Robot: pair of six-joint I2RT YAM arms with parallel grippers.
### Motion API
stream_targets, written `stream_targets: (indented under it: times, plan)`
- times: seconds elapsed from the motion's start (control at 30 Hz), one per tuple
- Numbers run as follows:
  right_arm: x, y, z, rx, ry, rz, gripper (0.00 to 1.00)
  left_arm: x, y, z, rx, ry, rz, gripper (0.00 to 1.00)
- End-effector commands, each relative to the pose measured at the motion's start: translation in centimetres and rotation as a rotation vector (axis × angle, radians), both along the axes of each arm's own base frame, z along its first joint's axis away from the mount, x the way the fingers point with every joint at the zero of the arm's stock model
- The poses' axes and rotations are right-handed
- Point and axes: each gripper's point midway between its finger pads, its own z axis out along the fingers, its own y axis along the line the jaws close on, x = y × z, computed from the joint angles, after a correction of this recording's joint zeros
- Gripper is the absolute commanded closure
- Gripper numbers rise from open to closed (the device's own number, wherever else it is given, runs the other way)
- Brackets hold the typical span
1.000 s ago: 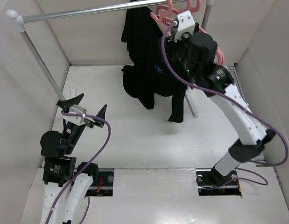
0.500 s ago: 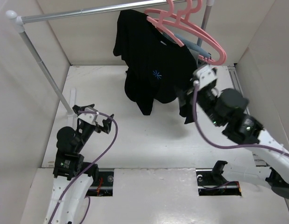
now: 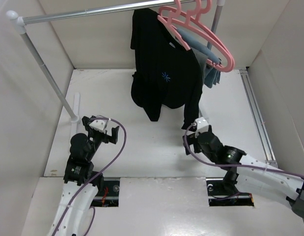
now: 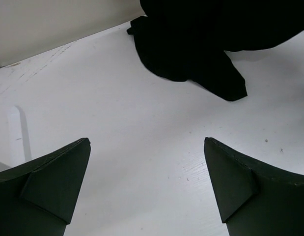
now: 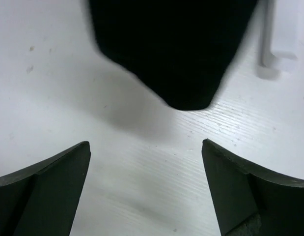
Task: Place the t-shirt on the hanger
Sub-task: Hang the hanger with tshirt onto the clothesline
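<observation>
ITEM 1: t-shirt [image 3: 166, 73]. Black, short-sleeved, small light-blue star mark on chest. Hangs under the metal rail [image 3: 93, 12] at the back, clear of the white surface [image 3: 142, 147] except perhaps the lowest hem; can't tell if that touches.

ITEM 2: hanger [image 3: 229, 60]. Pink, thin outline, hook up at the rail. Its long arm runs down along the shirt's upper edge and sticks out past it toward the right wall. Can't tell whether it passes through both shoulders.

ITEM 3: blue cloth [image 3: 210, 73]. Behind the pink arm, just beside the shirt.

ITEM 4: my left fingers [image 4: 48, 191]. Spread wide, nothing between them. Well above the surface, near side, well apart from the shirt, whose hem shows ahead.

ITEM 5: my right fingers [image 5: 48, 187]. Spread wide, nothing held. Low over the surface, a dark hanging tip of the shirt just ahead, not touching.
</observation>
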Motion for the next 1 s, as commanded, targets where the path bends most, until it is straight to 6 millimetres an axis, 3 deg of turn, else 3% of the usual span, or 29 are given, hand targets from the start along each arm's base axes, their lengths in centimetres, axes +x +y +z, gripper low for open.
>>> stream_targets:
  times: [0.0, 0.17, 0.3, 0.7, 0.97]
  plan:
    - [1.1, -0.9, 2.5, 0.232, -0.07, -0.199, 0.01, 0.9, 1.2, 1.4, -0.008, -0.065, 0.068, 0.0]
    - [0.7, -5.0, 1.9, 0.271, -0.077, -0.425, 0.01, 1.1, 2.0, 1.2, -0.007, -0.065, 0.101, 0.0]
    - [0.9, -6.2, 3.6, 0.278, -0.119, -0.473, 0.01, 1.0, 2.2, 1.4, -0.008, -0.074, 0.11, 0.0]
    - [1.4, -7.3, 6.0, 0.284, -0.175, -0.531, 0.01, 1.0, 2.4, 1.7, -0.01, -0.083, 0.11, 0.0]
    - [1.7, -8.0, 6.6, 0.262, -0.2, -0.569, 0.01, 1.0, 2.4, 1.7, -0.01, -0.083, 0.11, 0.0]
